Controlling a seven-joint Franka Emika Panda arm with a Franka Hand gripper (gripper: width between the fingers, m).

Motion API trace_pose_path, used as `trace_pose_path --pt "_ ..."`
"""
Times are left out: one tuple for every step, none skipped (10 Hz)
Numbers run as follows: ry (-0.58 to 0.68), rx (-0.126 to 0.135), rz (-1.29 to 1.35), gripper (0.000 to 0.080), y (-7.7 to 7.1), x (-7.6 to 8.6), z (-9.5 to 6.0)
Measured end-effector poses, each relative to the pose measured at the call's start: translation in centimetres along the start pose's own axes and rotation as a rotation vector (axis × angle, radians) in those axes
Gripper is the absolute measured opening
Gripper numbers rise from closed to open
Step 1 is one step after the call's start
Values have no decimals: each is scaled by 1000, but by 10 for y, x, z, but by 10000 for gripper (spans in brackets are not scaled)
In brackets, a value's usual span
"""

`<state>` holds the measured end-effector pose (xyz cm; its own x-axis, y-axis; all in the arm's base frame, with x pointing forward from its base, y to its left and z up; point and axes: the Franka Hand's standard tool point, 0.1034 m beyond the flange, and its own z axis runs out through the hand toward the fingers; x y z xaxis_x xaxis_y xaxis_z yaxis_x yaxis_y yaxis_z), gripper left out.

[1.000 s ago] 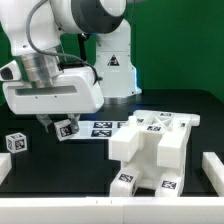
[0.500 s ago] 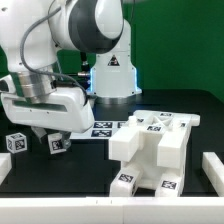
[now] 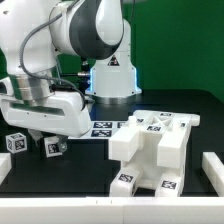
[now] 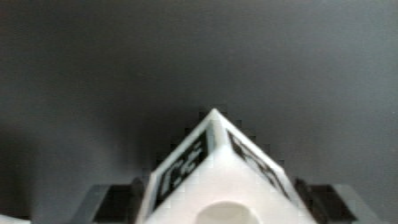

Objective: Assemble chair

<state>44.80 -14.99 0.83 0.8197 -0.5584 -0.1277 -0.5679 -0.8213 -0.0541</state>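
Arm pose: the white arm [image 3: 70,40] is bent over from its base toward the exterior view's left. Its wrist is low over the worktop [image 3: 90,165] and the hand points down.
Pincer: the pincer [image 3: 52,140] is closed on a small chair part [image 3: 56,147] and grips it from above.
Pincer in the wrist view: the pincer [image 4: 221,203] has the small chair part [image 4: 214,165] between its two dark fingers [image 4: 121,202]. One corner of the part points away from the camera.
Small chair part: it is white with black-and-white tags on its faces. It hangs near the worktop's edge at the exterior view's left. I cannot tell if it touches the surface.
Tagged cube: a second small white piece [image 3: 14,142] stands on the worktop just beside the held one, closer to that same edge.
Chair body: the big blocky white structure [image 3: 150,150] stands on the worktop toward the exterior view's right, well apart from the pincer. Tags show on its top and on its lower front.
Marker board: the marker board [image 3: 101,128] lies flat between the pincer and the chair body.
Rails: low white rails [image 3: 212,165] run along the worktop's edges.
Labels: the robot base [image 3: 115,70] carries a triangle warning sticker. No writing on it can be read.
Tags: they are only square patterns, with no letters that I can read.
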Motion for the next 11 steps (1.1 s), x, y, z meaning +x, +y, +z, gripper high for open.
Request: trace_pose_path --pt "0 0 0 575 0 0 0" --pt "0 0 0 575 0 0 0" --pt "0 0 0 636 0 0 0" --pt "-1 -1 -4 646 0 0 0" --pt "-15 -14 -43 646 -2 -2 -2" --pt "-39 -24 -90 646 -8 -4 -6" --pt "-61 -50 -195 648 -15 -4 -11" --pt "-61 -59 -229 648 -18 -3 -12" --pt "-64 -60 -219 648 -15 -3 -10" --pt "-65 -61 -220 648 -15 -3 -10" --pt "-78 -60 -222 648 -15 -5 -10"
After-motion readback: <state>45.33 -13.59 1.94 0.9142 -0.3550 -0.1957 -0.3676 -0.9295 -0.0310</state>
